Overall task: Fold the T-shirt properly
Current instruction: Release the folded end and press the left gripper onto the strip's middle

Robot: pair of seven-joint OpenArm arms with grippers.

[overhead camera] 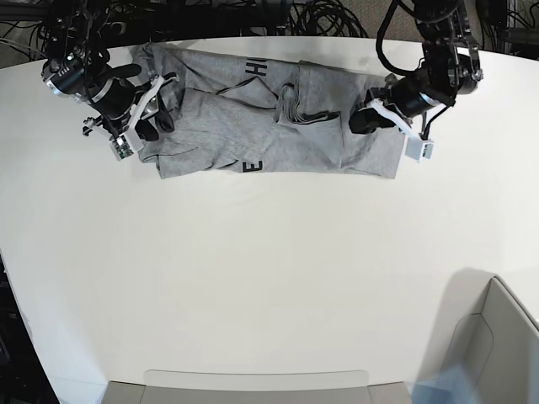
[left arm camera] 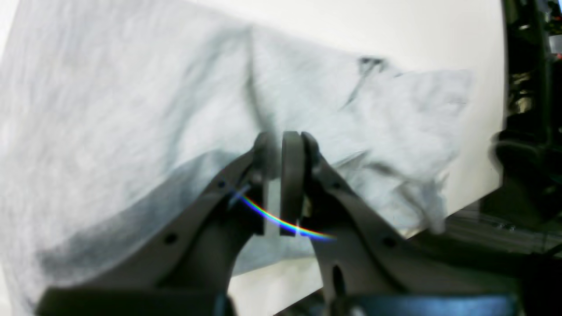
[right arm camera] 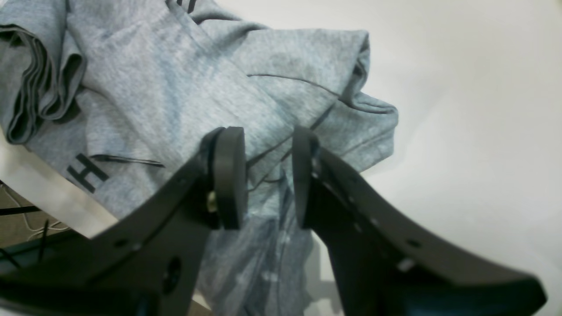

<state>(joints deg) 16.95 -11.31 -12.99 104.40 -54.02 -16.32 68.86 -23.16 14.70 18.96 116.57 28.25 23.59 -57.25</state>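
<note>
Looks like a robotics lab or test bench rather than a home. Marked as such by a broad, bare white worktop with a rounded far edge, two dark robot arms mounted at its far left and far right, and white camera housings strapped near their wrists. Behind the far edge, thick tangles of black cables and dark equipment frames on the floor. At the near right corner, a pale grey bin or box, and along the near edge a flat grey tray lip. Seen past the worktop's edge from the right wrist view, more loose wires on a brownish floor.
</note>
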